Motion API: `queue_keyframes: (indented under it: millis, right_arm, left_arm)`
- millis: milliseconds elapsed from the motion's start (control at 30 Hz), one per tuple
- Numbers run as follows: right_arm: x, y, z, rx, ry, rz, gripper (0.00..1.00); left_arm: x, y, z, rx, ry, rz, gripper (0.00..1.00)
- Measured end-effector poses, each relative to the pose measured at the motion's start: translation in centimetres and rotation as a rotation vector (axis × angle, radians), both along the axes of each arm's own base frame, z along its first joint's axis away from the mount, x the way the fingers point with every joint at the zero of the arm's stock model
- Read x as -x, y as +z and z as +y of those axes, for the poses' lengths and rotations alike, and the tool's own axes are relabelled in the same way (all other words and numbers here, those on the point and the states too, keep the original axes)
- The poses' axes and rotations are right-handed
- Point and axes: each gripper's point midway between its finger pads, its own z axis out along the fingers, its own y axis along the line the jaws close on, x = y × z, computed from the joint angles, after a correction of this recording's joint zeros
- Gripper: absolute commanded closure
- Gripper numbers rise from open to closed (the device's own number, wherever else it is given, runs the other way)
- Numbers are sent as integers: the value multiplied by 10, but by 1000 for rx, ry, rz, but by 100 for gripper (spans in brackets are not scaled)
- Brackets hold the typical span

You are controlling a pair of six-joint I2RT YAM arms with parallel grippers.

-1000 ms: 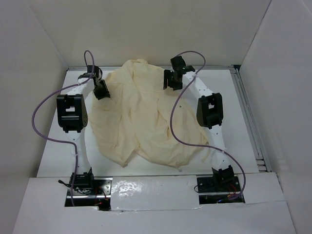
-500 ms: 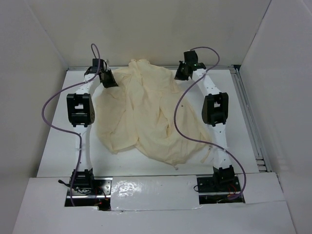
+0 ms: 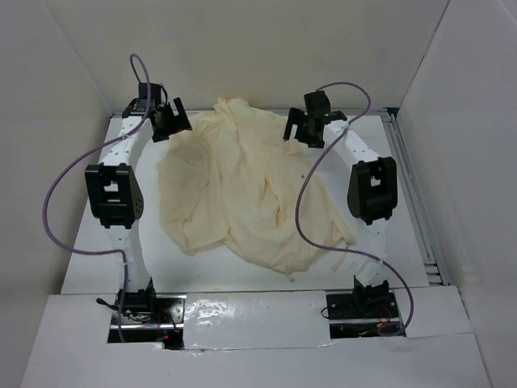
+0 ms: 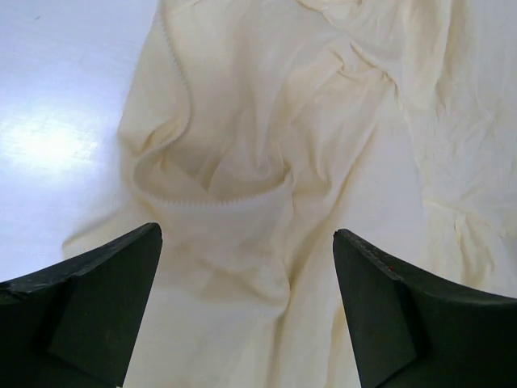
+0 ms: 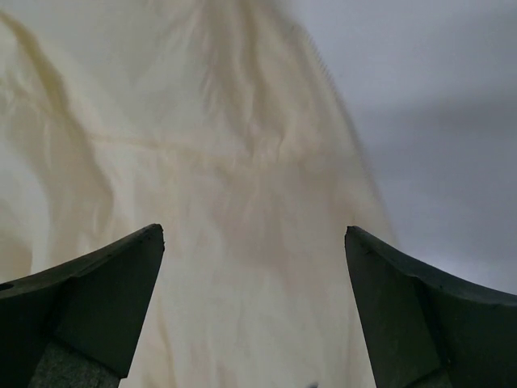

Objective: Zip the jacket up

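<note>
Sprawling across the middle of the white counter point(image 3: 388, 162), the jacket point(image 3: 250, 194) lies crumpled, its cream-yellow cloth bunched into long folds, and its far end reaches almost to the back wall. A tiny dark spot point(image 3: 304, 172) shows on its right side. The left hand point(image 3: 171, 121) sits over the jacket's far left corner with its fingers spread wide and nothing between them. Seen from its own wrist, a scalloped edge of the cloth point(image 4: 202, 200) curls in a loop just below the gap, with bare counter off to the left. The right hand point(image 3: 300, 128) is at the far right edge of the garment, likewise spread and empty. Below it the cloth looks blurred, with counter showing to the right. Whether either hand touches the fabric I cannot tell. A purple cable point(image 3: 300, 212) from the right arm loops across the jacket's right side.
</note>
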Motion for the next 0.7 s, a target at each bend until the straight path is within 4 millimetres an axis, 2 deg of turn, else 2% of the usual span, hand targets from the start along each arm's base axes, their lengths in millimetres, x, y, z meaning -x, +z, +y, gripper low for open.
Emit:
queue_keyframes:
  millis: [100, 200, 267, 400, 467, 567, 600, 667, 700]
  right_arm:
    - [42, 17, 17, 27, 4, 7, 0]
    - [79, 30, 15, 25, -36, 9, 0]
    - [99, 35, 1, 21, -92, 9, 0]
    - [135, 27, -26, 34, -184, 39, 0]
    - [151, 21, -32, 40, -201, 58, 0]
    - [168, 14, -36, 44, -212, 78, 0]
    - [174, 12, -38, 48, -217, 85, 0]
    - [181, 11, -41, 54, -225, 86, 0]
    - [184, 11, -43, 56, -230, 86, 0]
  left_arm:
    - [25, 26, -3, -16, 54, -1, 1]
    - [48, 25, -21, -13, 62, 37, 1]
    - [62, 7, -34, -9, 54, 104, 1]
    - [82, -41, -57, -14, 51, 267, 1]
    - [88, -65, -62, -17, 62, 345, 1]
    - [91, -89, -62, -20, 99, 428, 1]
    - [91, -96, -60, -25, 114, 449, 3]
    - [90, -103, -58, -28, 144, 475, 14]
    - [90, -105, -58, -30, 156, 485, 23]
